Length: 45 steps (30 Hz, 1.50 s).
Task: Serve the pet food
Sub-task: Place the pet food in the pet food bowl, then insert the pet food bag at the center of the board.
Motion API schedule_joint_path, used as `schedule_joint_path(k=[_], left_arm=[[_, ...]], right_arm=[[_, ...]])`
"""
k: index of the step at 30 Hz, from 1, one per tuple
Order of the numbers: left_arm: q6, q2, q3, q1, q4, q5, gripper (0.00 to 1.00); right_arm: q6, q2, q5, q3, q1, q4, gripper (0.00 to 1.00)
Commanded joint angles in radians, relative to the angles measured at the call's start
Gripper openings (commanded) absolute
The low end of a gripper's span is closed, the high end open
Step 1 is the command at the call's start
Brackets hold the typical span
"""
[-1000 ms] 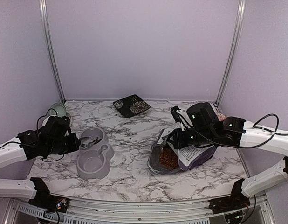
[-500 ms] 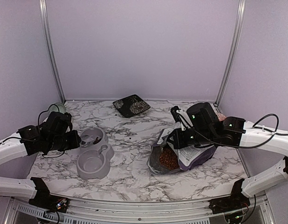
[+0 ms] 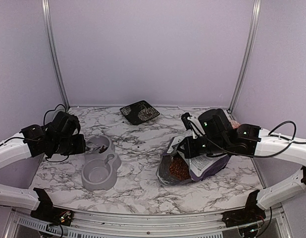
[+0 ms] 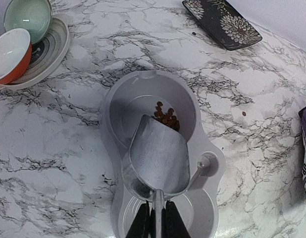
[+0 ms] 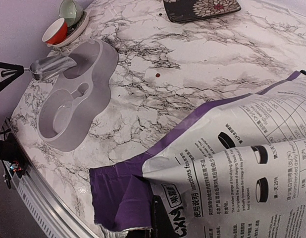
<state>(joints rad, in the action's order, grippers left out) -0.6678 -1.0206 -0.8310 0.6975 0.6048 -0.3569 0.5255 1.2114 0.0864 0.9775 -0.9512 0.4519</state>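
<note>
A small heap of pet food (image 4: 165,118) lies in the far compartment of the grey double bowl (image 4: 111,99). More pet food (image 3: 179,168) shows in the open mouth of the purple-and-white bag (image 3: 207,166). My left gripper (image 4: 154,218) is shut on the handle of the shiny metal scoop (image 4: 160,156). The scoop tilts lip-down over that far compartment, and its inside looks empty. My right gripper (image 5: 163,218) is shut on the torn edge of the bag (image 5: 252,163), holding the mouth open.
A dark flowered plate (image 3: 139,111) lies at the back centre. A green cup and an orange bowl (image 4: 24,29) sit on a dish at the far left. One stray pellet (image 4: 243,113) lies on the marble between bowl and bag.
My left arm has lifted and swung back a little, raising the wrist with the scoop over the far compartment. The right arm and the bag have not moved.
</note>
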Motion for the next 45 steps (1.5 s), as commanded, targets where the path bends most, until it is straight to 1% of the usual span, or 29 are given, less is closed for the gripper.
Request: schedule_joint_path(k=[1, 4, 8, 13, 23, 28, 33, 41, 45], left_arm=[[0.038, -0.076, -0.079, -0.006, 0.114, -0.019, 0.0], [0.038, -0.115, -0.107, -0.006, 0.159, -0.023, 0.0], [0.043, -0.13, -0.134, -0.006, 0.178, -0.024, 0.0], [0.058, -0.167, -0.203, -0.006, 0.238, -0.037, 0.0], [0.105, -0.174, -0.284, -0.006, 0.302, -0.031, 0.0], [0.095, -0.135, -0.317, -0.006, 0.303, 0.003, 0.0], [0.141, -0.074, -0.309, -0.004, 0.256, 0.044, 0.0], [0.201, 0.093, -0.228, 0.015, 0.071, 0.237, 0.0], [0.258, 0.147, -0.194, 0.064, -0.003, 0.35, 0.0]], right_arm=[[0.005, -0.008, 0.044, -0.015, 0.02, 0.02, 0.0], [0.008, -0.009, 0.044, -0.02, 0.02, 0.015, 0.0], [0.011, -0.014, 0.042, -0.025, 0.019, 0.014, 0.0], [0.01, -0.025, 0.047, -0.026, 0.02, 0.021, 0.0], [0.012, -0.034, 0.044, -0.023, 0.02, 0.019, 0.0], [0.013, -0.022, 0.045, -0.01, 0.019, 0.027, 0.0], [0.023, -0.008, 0.037, -0.007, 0.02, 0.011, 0.0], [0.034, 0.031, 0.037, 0.026, 0.016, 0.014, 0.0], [0.042, 0.047, 0.038, 0.046, 0.009, 0.015, 0.0]])
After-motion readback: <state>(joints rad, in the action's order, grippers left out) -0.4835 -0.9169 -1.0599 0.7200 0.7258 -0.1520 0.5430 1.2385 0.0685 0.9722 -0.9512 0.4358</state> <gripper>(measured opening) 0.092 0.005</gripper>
